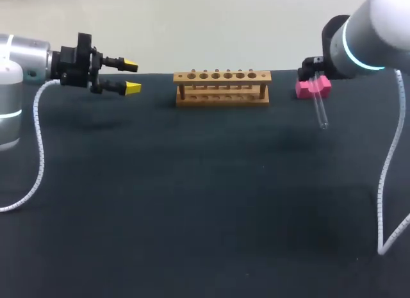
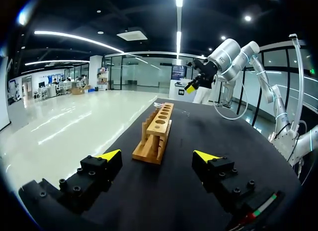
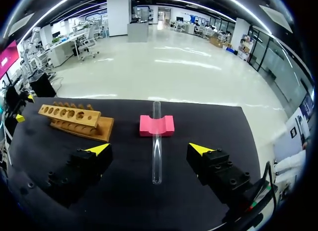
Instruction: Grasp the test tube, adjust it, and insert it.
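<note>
My right pincer (image 3: 149, 149) hangs spread wide over the glass test tube (image 3: 157, 141), one finger on either side, neither touching it. The tube lies in the groove of a pink block (image 3: 146, 125) near the far edge of the dark surface (image 1: 192, 202), its closed end sticking out on the near side. The wooden rack (image 1: 222, 88) stands well apart. My left pincer (image 1: 131, 77) hovers spread beyond the rack's other end.

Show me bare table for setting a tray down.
The near half of the table, in front of the wooden rack, is bare; so is the strip between the left claw and rack. Crowded: far right, where the test tube rests on the pink block.
</note>
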Available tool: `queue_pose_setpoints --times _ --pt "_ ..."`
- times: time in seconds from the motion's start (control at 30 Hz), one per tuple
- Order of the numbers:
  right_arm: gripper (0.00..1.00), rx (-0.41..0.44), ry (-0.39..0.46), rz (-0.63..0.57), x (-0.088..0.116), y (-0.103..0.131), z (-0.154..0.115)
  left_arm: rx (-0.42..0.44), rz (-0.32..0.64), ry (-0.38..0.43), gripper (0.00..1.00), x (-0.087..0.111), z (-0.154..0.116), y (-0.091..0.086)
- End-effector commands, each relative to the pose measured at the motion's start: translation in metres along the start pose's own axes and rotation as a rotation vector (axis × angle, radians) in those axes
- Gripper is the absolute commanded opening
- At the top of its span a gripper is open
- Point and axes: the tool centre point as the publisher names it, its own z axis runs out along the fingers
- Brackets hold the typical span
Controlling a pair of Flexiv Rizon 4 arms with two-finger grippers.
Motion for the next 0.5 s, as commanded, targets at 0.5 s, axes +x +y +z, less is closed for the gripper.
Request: queue_pose_setpoints --times 0.5 --pt "1.0 0.111 -0.177 -0.078 0.0149 -0.0089 0.0066 0.005 0.002 -0.002 1.0 0.0011 0.0002 0.0024"
